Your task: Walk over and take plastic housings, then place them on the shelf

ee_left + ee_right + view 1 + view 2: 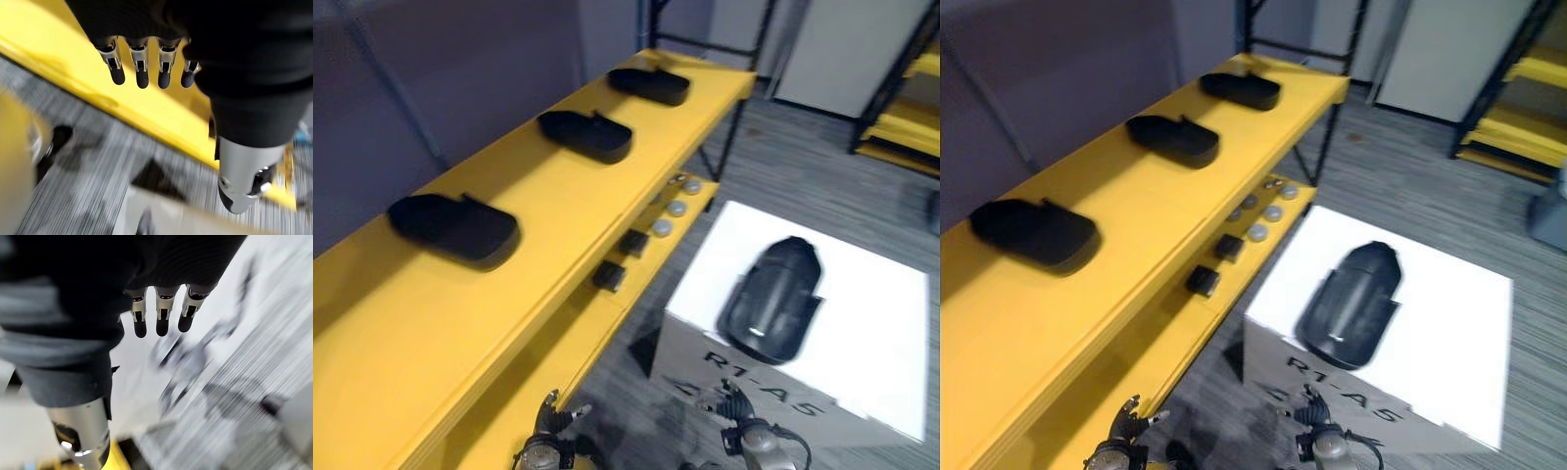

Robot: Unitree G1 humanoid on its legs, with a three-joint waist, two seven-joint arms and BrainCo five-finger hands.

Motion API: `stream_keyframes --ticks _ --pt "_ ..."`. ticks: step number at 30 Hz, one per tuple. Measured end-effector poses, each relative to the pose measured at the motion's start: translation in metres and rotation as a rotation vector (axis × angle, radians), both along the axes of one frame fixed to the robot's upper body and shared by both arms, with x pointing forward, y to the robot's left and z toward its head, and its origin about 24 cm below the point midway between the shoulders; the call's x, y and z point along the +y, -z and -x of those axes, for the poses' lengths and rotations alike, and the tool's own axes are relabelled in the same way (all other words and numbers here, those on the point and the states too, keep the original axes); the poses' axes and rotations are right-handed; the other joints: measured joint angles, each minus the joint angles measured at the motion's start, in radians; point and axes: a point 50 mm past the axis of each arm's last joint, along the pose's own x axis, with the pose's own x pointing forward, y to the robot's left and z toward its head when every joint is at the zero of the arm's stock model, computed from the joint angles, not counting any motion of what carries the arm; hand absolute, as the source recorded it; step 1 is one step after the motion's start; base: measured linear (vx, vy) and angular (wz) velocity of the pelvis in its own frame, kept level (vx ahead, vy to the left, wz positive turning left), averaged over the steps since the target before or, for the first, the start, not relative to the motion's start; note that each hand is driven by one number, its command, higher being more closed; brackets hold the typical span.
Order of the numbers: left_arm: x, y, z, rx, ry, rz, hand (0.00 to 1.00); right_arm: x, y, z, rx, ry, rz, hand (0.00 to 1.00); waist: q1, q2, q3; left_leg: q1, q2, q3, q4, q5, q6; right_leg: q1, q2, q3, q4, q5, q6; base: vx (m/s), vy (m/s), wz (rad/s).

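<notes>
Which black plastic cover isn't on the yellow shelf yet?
The big cover lying on the white box; the other three sit along the yellow shelf.

We identify a white box [886,338] standing on grey striped carpet [793,166]. Silver discs [676,208] lie in a row near two black blocks [610,276]. A second yellow rack [913,122] stands at far right.

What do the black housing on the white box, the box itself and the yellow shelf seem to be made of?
The black housing looks like moulded plastic, semi-gloss: a highlight sits near its lower end. The white box seems matte card or painted board, with flat faces and crisp edges. The yellow shelf looks like smooth painted metal or board, faintly sheened.
</notes>
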Motion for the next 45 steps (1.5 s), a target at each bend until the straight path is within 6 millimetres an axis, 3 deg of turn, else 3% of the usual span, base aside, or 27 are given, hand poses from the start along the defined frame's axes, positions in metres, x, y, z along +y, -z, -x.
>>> stream_keyframes --ticks 1,3,5,6,7,9,12,17,22,24,26,27,29,30,32,35,38,41,42,45 --pt "-0.001 0.001 0.001 0.011 0.005 0.000 0.00 -0.003 0.002 0.005 0.010 0.016 0.006 0.00 -0.009 0.002 0.007 0.000 0.017 -0.057 0.024 0.003 -0.003 0.002 0.031 0.039 -0.003 0.005 -0.014 -0.03 -0.200 -1.08" --pt "-0.001 0.002 0.001 0.012 0.004 0.002 0.00 -0.007 0.003 0.009 0.018 0.038 0.016 0.00 -0.005 0.002 0.015 -0.008 0.001 -0.262 0.049 -0.009 -0.014 -0.006 0.063 0.129 -0.003 0.018 -0.040 0.00 -0.136 -1.43" --pt "-0.003 0.002 0.002 0.013 0.000 0.006 0.00 -0.013 0.003 0.008 0.023 0.041 0.032 0.00 -0.003 0.009 0.023 -0.010 -0.133 -0.620 0.054 -0.089 -0.122 -0.034 0.077 0.256 -0.009 0.043 -0.041 0.05 0.036 -1.67" --pt "-0.004 0.002 0.002 0.011 -0.003 0.009 0.00 -0.014 0.003 0.009 0.028 0.042 0.035 0.00 -0.004 0.017 0.025 -0.009 -0.157 -0.678 0.053 -0.103 -0.126 -0.034 0.082 0.280 -0.016 0.051 -0.038 0.09 0.189 -1.31" --pt "-0.006 0.002 0.000 0.006 -0.011 0.021 0.00 -0.016 0.004 0.013 0.039 0.045 0.038 0.00 -0.009 0.041 0.024 -0.007 -0.190 -0.735 0.043 -0.118 -0.107 -0.027 0.093 0.311 -0.029 0.061 -0.029 0.10 0.228 -0.93" --pt "-0.007 0.002 -0.005 -0.004 -0.025 0.040 0.00 -0.019 0.008 0.024 0.065 0.089 0.025 0.00 -0.010 0.059 0.012 0.044 -0.199 -0.712 -0.032 -0.144 -0.059 -0.016 0.107 0.355 -0.059 0.074 -0.001 0.12 0.230 -0.70" --pt "-0.007 0.003 -0.007 0.007 -0.026 0.040 0.00 -0.020 0.011 0.030 0.078 0.159 -0.015 0.00 -0.011 0.047 0.010 0.057 -0.233 -0.680 -0.082 -0.132 -0.037 -0.017 0.075 0.383 -0.104 0.100 0.030 0.07 0.144 -0.25" --pt "0.006 0.009 0.009 0.054 -0.058 0.019 0.00 -0.028 0.013 0.037 0.073 0.302 -0.065 0.00 -0.009 0.045 0.010 0.111 -0.261 -0.644 -0.140 -0.124 -0.024 0.015 0.056 0.412 -0.146 0.111 0.048 0.06 0.109 -0.17" --pt "0.019 0.012 0.024 0.085 -0.116 0.004 0.00 -0.071 -0.003 0.044 -0.033 0.550 -0.033 0.00 -0.011 0.042 0.004 0.146 -0.266 -0.636 -0.200 -0.107 -0.019 0.034 0.056 0.420 -0.181 0.119 0.057 0.05 0.012 -0.05" --pt "0.019 0.013 0.029 0.094 -0.118 0.006 0.00 -0.096 -0.021 0.043 -0.128 0.605 0.026 0.00 -0.012 0.040 -0.005 0.161 -0.267 -0.636 -0.227 -0.098 -0.019 0.040 0.055 0.420 -0.191 0.121 0.058 0.04 -0.001 0.01" --pt "0.021 0.014 0.036 0.108 -0.127 0.006 0.00 -0.130 -0.060 0.029 -0.306 0.626 0.139 0.00 -0.033 0.037 -0.018 0.161 -0.267 -0.636 -0.240 -0.092 -0.017 0.046 0.055 0.421 -0.217 0.134 0.058 0.00 0.000 0.00" --pt "0.021 0.014 0.038 0.111 -0.131 0.007 0.00 -0.136 -0.074 0.023 -0.364 0.618 0.168 0.00 -0.037 0.035 -0.019 0.161 -0.268 -0.636 -0.242 -0.090 -0.016 0.046 0.056 0.422 -0.220 0.136 0.059 0.00 0.000 0.00" --pt "0.022 0.015 0.041 0.117 -0.129 0.015 0.00 -0.151 -0.126 0.001 -0.569 0.545 0.284 0.00 -0.049 0.031 -0.032 0.159 -0.270 -0.634 -0.248 -0.086 -0.014 0.050 0.059 0.426 -0.243 0.151 0.060 -0.02 0.001 -0.05" --pt "0.022 0.015 0.042 0.117 -0.127 0.016 0.00 -0.152 -0.137 -0.003 -0.612 0.522 0.308 0.00 -0.051 0.029 -0.036 0.158 -0.270 -0.634 -0.251 -0.083 -0.014 0.052 0.060 0.427 -0.250 0.155 0.060 -0.03 -0.002 -0.03" --pt "0.020 0.015 0.041 0.115 -0.114 0.018 0.00 -0.148 -0.176 -0.021 -0.779 0.452 0.351 0.00 -0.054 0.022 -0.041 0.159 -0.269 -0.636 -0.257 -0.074 -0.015 0.063 0.062 0.426 -0.277 0.173 0.057 -0.04 -0.008 0.02" --pt "0.019 0.015 0.041 0.114 -0.103 0.023 0.00 -0.129 -0.204 -0.041 -0.915 0.350 0.345 0.00 -0.056 0.019 -0.043 0.159 -0.268 -0.637 -0.257 -0.070 -0.014 0.073 0.065 0.426 -0.301 0.191 0.054 -0.06 -0.007 -0.02" --pt "0.015 0.015 0.039 0.111 -0.073 0.038 0.00 -0.082 -0.230 -0.064 -1.071 0.138 0.278 0.00 -0.053 0.018 -0.044 0.157 -0.265 -0.642 -0.257 -0.065 -0.010 0.076 0.064 0.425 -0.324 0.204 0.052 -0.08 -0.007 0.02" --pt "0.011 0.015 0.035 0.102 -0.047 0.042 0.00 -0.043 -0.239 -0.082 -1.137 -0.012 0.229 0.00 -0.038 0.018 -0.045 0.156 -0.265 -0.645 -0.259 -0.062 -0.005 0.083 0.063 0.418 -0.342 0.217 0.052 -0.05 0.000 0.06" --pt "0.008 0.014 0.033 0.098 -0.029 0.045 0.00 -0.024 -0.237 -0.090 -1.138 -0.070 0.214 0.00 -0.031 0.019 -0.046 0.153 -0.268 -0.658 -0.260 -0.060 -0.006 0.093 0.063 0.400 -0.353 0.224 0.052 -0.01 -0.001 0.20" --pt "0.005 0.014 0.031 0.095 -0.013 0.045 0.00 -0.002 -0.223 -0.100 -1.089 -0.130 0.213 0.00 -0.023 0.019 -0.046 0.154 -0.270 -0.689 -0.260 -0.057 -0.007 0.116 0.061 0.371 -0.369 0.225 0.052 0.02 -0.010 0.33"
